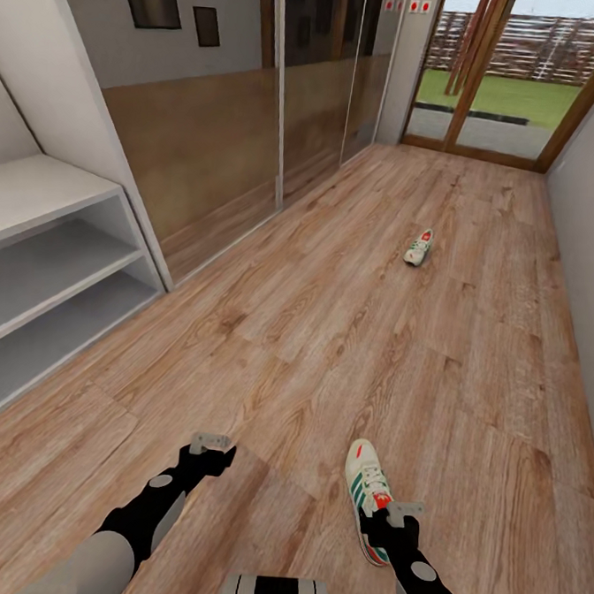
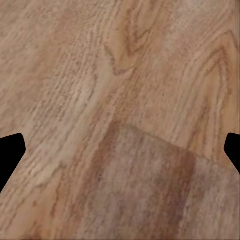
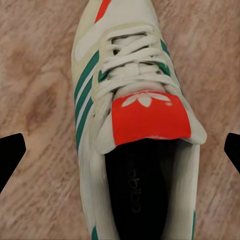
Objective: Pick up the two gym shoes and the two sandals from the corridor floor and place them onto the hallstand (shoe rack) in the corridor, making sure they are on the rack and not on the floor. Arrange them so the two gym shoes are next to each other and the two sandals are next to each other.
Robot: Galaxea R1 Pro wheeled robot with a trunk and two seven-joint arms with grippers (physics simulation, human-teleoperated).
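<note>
Right gripper (image 1: 403, 514) spread wide above the near cream-white, green-striped lace-up sneaker (image 1: 367, 495); left gripper (image 1: 211, 442) likewise spread, beside that sneaker.

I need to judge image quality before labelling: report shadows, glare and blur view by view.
Head view: even soft light, mirrored wall panels reflect the floor, far gym shoe small and soft. Left wrist view: a darker shadow patch on the floor, grain blurry. Right wrist view: near gym shoe fairly sharp, no glare.
</note>
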